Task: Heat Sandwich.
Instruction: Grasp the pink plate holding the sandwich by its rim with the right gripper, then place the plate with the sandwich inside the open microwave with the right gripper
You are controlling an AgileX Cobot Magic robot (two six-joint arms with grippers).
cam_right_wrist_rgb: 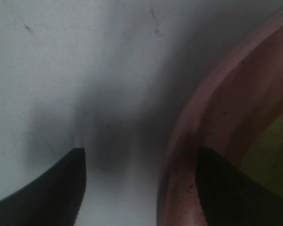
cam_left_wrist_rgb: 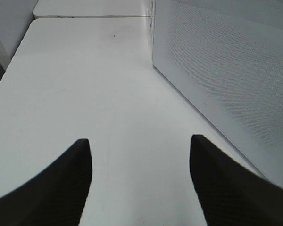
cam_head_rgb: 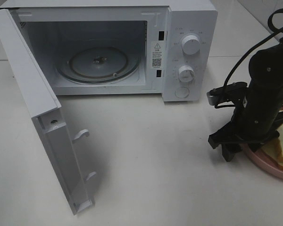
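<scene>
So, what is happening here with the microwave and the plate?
The microwave stands with its door swung wide open, and nothing lies on its glass turntable. The sandwich lies on the pink plate at the right of the table, not yet inside. The right gripper is down at the plate's rim, open, with the rim between its fingers. The left gripper hangs open over the table beside the microwave, holding nothing.
</scene>
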